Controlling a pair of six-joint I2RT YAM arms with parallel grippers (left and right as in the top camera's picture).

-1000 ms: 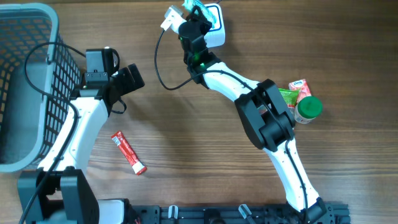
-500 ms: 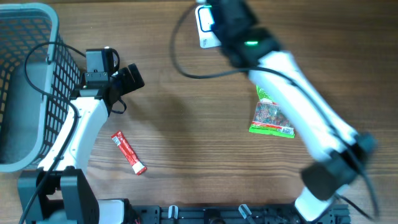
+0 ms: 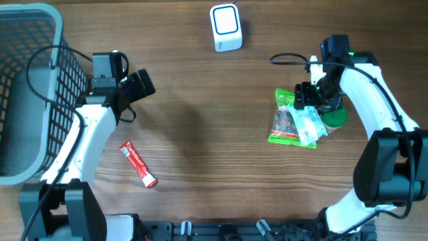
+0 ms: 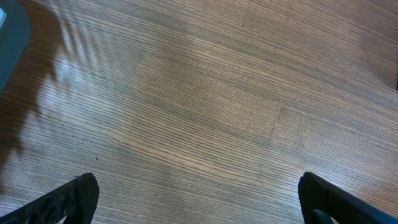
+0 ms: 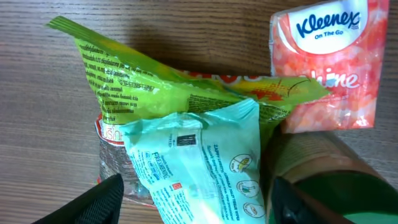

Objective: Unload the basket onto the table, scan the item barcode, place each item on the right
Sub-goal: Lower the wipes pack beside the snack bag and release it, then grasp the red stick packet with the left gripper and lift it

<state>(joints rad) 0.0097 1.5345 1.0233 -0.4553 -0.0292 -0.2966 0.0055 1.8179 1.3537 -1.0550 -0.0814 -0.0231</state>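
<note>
I see my right fingers [image 5: 93,202] hang spread either side of the wipes packet [image 5: 199,162], which lies on a green snack bag [image 5: 124,68] at right. The left fingers [image 4: 68,199] are spread above the worktop [image 4: 199,93], and the scanner [image 3: 225,27] sits far centre.

Brown wooden table [image 3: 200,127] across every view, grain running from 9 to 3 o'clock overhead and slanting from 10 to 4 o'clock under the left wrist. Even, soft light from above; a pale sheen toward 9 o'clock there, a faint board seam toward 3 o'clock.
</note>
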